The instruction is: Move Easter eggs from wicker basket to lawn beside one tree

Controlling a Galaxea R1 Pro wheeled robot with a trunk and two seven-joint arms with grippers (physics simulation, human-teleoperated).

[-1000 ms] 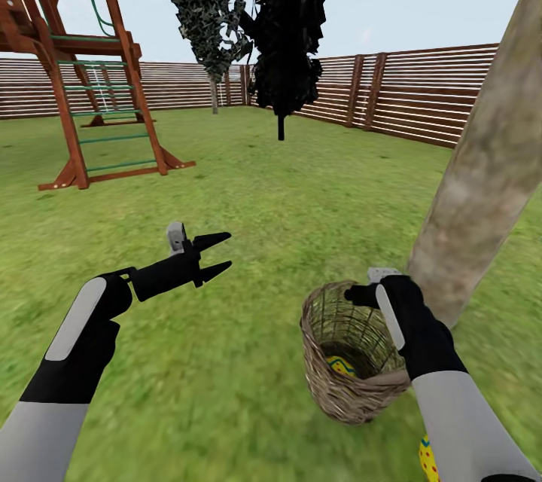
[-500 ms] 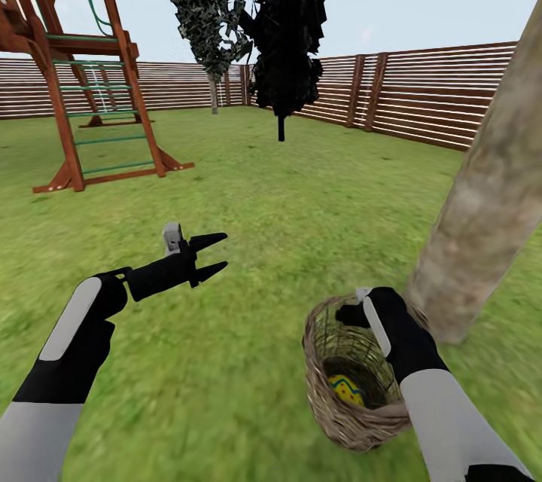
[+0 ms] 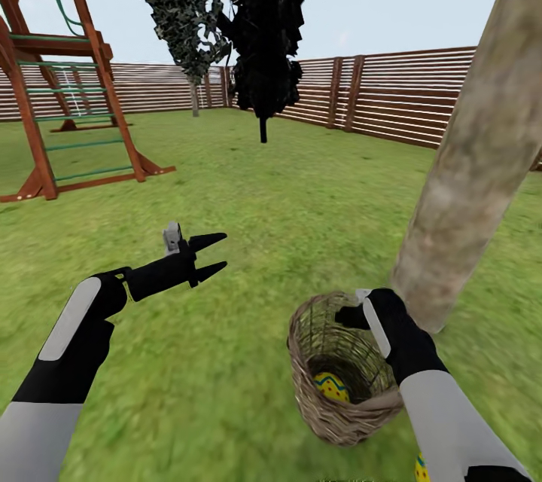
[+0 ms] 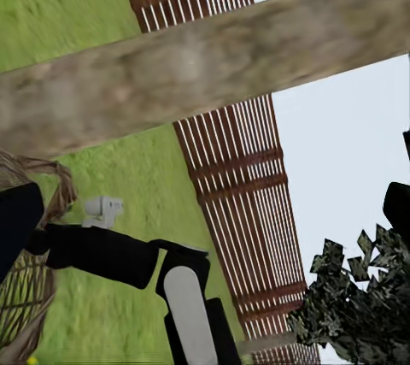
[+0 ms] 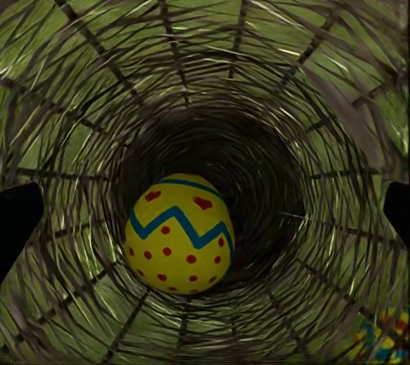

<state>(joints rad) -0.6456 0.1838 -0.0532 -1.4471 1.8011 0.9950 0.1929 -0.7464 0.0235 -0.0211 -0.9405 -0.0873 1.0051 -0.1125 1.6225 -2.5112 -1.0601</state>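
The right tool sits at the basket's far rim, pointed down into its mouth. In the right wrist view its two dark fingertips stand at opposite edges of the frame, well apart, so it is spread wide and holds nothing. Straight ahead of it along its own axis lies one egg at the bottom of the basket, resting on the weave, its blue zigzag band running across it and its long axis lying roughly across the line of approach. The same egg shows in the head view as a yellow patch deep inside the basket. The move ahead is judged to be a plain reach down the basket's axis; the fingertips look set wide enough to pass either side of the egg.

Another egg peeks out on the lawn at the bottom of the head view, beside the right forearm. A faint yellow-and-blue shape seen through the weave may be this one; that cannot be told for sure.

The basket stands just beside the foot of the tree, which leans up to the right.

The left tool hangs over bare grass, well apart from the basket, its fingers parted and empty. The right arm is plainly the nearer
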